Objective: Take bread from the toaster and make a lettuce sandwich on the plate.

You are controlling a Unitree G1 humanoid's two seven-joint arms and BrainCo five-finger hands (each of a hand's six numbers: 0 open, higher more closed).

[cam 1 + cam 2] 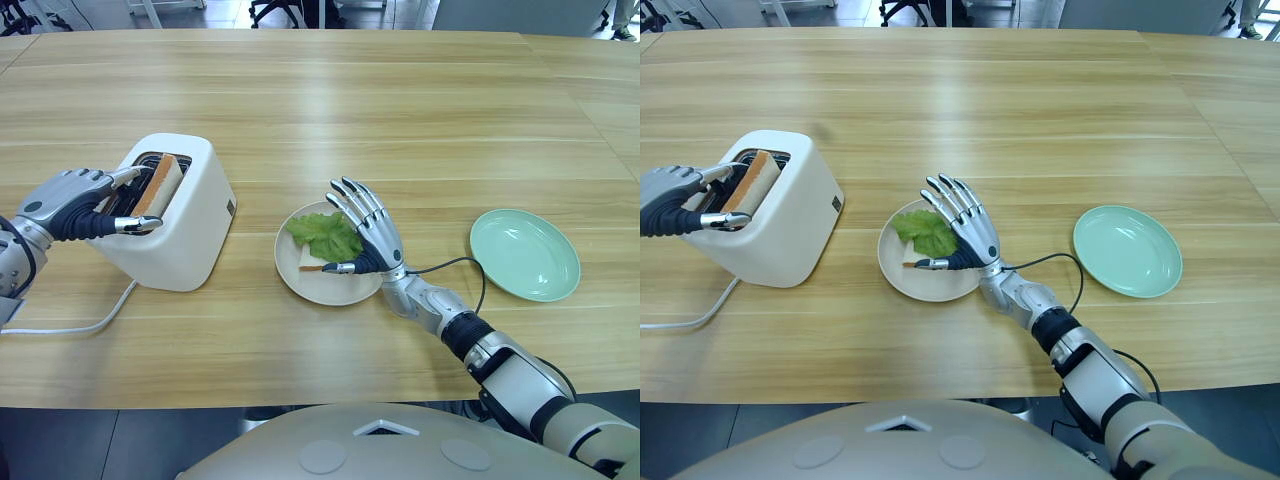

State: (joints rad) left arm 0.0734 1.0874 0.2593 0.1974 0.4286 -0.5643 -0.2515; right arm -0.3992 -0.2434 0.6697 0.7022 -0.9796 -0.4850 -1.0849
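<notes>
The left robot hand (72, 205) is open around the bread (160, 184) in the toaster (188, 245). The right robot hand (372, 232) is wide open over the lettuce (320, 235) on the plate (335, 288).

A pale mint-green round shallow dish (525, 254) sits on the light wooden plank table (400, 110), to the right of the right hand (368, 228) and apart from it. A white power cord (70, 325) trails across the tabletop below the left hand (75, 205), nearer the robot.
</notes>
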